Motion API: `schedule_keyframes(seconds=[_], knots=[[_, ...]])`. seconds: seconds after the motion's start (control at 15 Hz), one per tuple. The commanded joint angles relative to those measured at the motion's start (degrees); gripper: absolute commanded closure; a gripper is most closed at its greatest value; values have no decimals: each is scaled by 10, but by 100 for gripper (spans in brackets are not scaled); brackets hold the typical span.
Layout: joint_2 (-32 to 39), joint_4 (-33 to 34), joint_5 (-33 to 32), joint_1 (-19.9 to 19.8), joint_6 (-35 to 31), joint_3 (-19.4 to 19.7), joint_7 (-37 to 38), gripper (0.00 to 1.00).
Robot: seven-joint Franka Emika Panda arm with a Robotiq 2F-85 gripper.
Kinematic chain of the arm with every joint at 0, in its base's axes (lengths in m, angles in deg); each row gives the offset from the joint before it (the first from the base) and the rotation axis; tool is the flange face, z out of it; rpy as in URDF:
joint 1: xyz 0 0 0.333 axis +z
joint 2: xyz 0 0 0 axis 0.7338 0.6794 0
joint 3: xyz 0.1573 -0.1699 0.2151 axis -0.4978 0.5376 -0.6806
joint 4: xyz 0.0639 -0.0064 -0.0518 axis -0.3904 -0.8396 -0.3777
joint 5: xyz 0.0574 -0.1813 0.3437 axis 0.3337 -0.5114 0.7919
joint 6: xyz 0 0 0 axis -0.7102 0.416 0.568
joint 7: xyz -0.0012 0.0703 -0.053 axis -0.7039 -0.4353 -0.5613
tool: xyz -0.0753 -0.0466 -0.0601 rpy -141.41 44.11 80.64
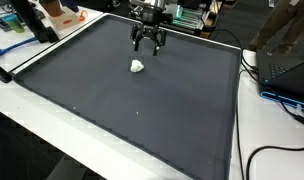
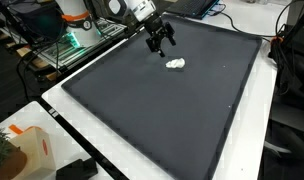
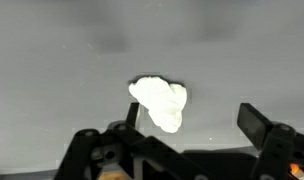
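Note:
A small white crumpled lump lies on the large dark mat toward its far side; it also shows in an exterior view as the white lump. My gripper hangs just above the mat a little beyond it, fingers spread and empty; the gripper looks the same from the opposite side. In the wrist view the white lump sits on the mat ahead of the left finger, and the gripper stands open with nothing between its fingers.
The mat covers most of a white table. Cables and a blue-edged device lie along one side. Orange and blue items crowd a far corner. A potted plant sits at a near corner.

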Motion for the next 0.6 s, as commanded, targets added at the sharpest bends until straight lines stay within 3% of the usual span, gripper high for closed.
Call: schedule_keyframes(seconds=[0.0, 0.33, 0.53], knots=[[-29, -4, 36, 36, 14, 16, -27, 0], [-53, -9, 94, 64, 22, 31, -68, 0], [-71, -8, 72, 52, 59, 21, -52, 0]])
